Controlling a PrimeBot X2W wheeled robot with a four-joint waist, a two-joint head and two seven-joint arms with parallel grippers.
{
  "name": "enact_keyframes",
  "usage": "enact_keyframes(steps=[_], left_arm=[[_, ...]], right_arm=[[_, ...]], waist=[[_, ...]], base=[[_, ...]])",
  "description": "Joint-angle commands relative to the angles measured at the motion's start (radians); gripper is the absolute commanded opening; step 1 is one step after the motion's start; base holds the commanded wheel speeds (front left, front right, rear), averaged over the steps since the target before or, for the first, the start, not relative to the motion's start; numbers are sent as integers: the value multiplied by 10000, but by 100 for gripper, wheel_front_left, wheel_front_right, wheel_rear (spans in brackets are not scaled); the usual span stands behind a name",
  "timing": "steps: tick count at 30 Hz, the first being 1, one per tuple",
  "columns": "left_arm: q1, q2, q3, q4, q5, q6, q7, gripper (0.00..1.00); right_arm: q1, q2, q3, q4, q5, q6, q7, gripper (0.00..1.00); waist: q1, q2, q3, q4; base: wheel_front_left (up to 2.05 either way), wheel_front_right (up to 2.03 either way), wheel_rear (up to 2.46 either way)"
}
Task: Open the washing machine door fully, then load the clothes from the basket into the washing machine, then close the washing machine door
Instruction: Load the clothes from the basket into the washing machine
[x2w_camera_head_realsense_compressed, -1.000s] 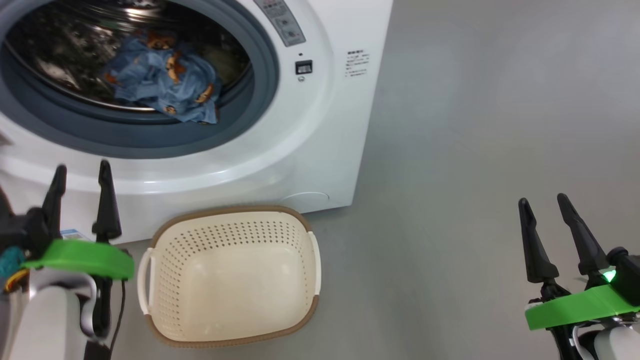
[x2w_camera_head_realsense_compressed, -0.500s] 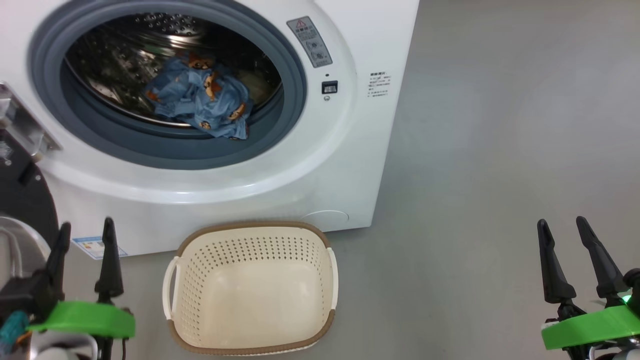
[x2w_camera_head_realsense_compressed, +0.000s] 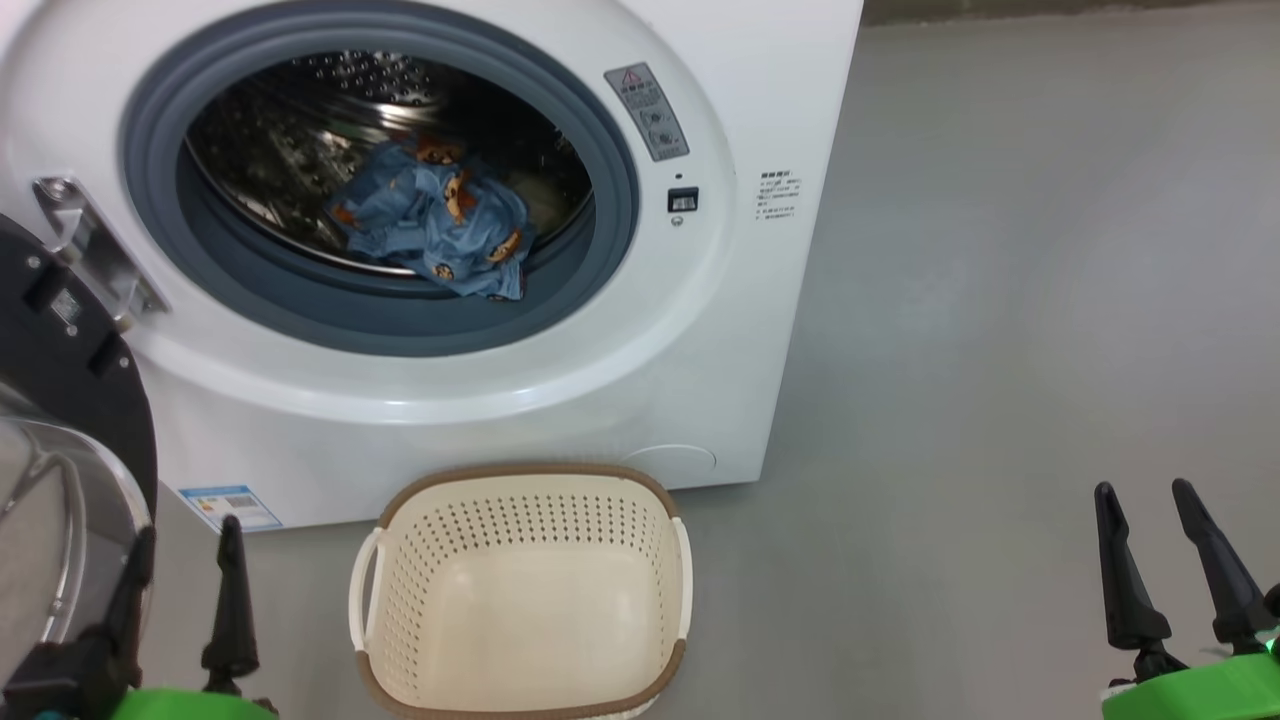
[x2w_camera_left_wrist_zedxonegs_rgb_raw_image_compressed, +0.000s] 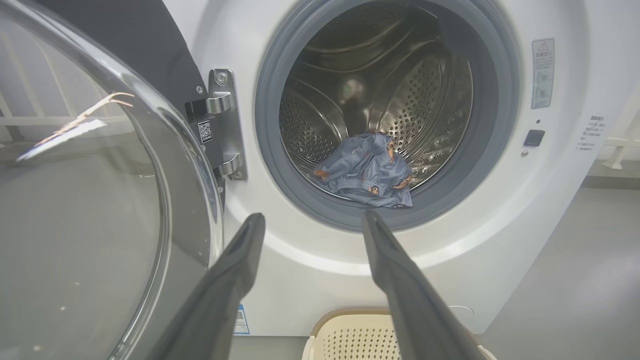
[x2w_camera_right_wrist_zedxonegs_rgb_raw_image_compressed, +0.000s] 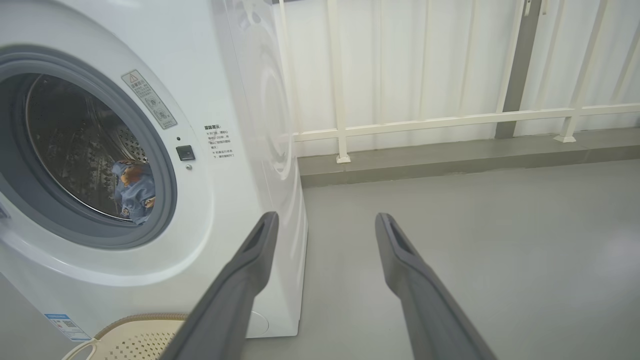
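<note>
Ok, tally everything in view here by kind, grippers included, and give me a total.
washing machine: 1
washing machine door, swung open: 1
basket, empty: 1
heap of blue bear-print clothes in the drum: 1 (garment count unclear)
left gripper and right gripper, both open: 2
Total: 6

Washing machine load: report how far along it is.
Done: the washing machine door stands swung open at the left, the basket is empty, and the clothes lie in the drum. In hand: nothing; the left end effector and right end effector are open and empty. Left: closing the door.
</note>
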Motion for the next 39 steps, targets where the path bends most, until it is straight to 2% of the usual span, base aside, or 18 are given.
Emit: enact_keyframes(steps=[1,14,39], left_arm=[[25,192,356,-371,-97,6,-57,100],[487,123,191,-579,-162,6,-57,100],[464,93,166,-734,-204,6,-57,100]], right_arm=[[3,-191,136,-226,-132,46,-80,100],[358,-165,94,-229,-119,46,-80,100],[333,-138,86,-300,-124,46,-80,100]], waist=[[0,0,-204,35],[0,0,-595,129],[0,0,-399,151]], base=[[0,0,0],[0,0,0],[0,0,0]])
